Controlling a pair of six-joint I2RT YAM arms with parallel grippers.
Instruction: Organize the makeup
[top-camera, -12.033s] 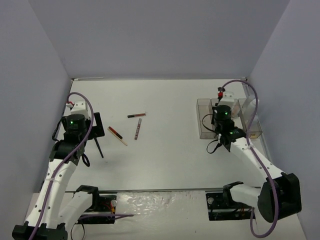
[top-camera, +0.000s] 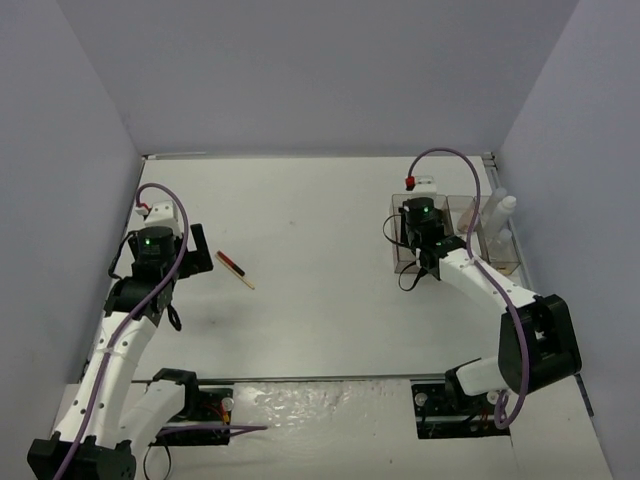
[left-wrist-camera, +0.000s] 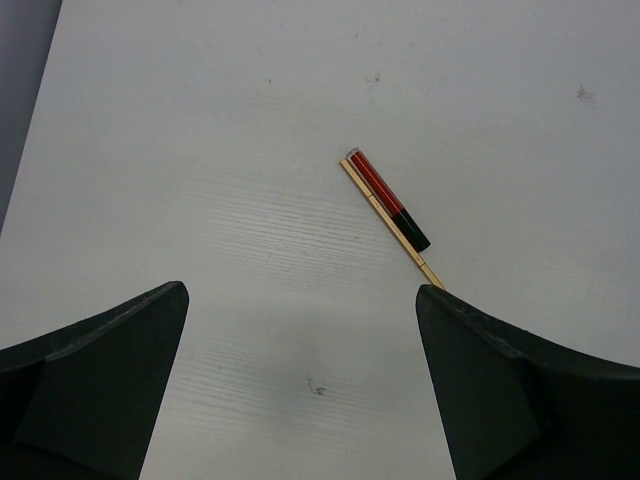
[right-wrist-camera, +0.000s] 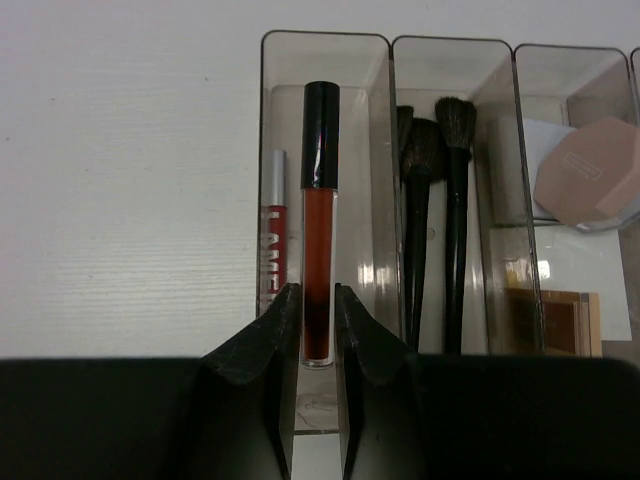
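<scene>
My right gripper (right-wrist-camera: 317, 290) is shut on the lower end of a dark red lip gloss tube (right-wrist-camera: 319, 200) with a black cap, held over the leftmost compartment of the clear organizer (right-wrist-camera: 325, 36). A red tube with a silver cap (right-wrist-camera: 272, 240) lies in that same compartment. Black-handled brushes (right-wrist-camera: 445, 200) fill the compartment beside it, and a pink round compact (right-wrist-camera: 590, 160) sits further right. A red lip gloss tube with a black cap and a tan pencil (left-wrist-camera: 385, 205) lie side by side on the table, just ahead of my open, empty left gripper (left-wrist-camera: 302, 290). From above, the tube and pencil are right of the left gripper (top-camera: 196, 245).
The organizer (top-camera: 405, 268) stands at the table's right side with the right wrist (top-camera: 420, 225) over it. White-capped bottles (top-camera: 500, 212) stand at its far right end. A tan palette (right-wrist-camera: 550, 320) lies in a right compartment. Grey walls close in on both sides.
Two slim dark items that lay mid-table are gone from there. The right arm has shifted left to the organizer's leftmost compartment and holds the lip gloss tube. The left arm has barely moved.
</scene>
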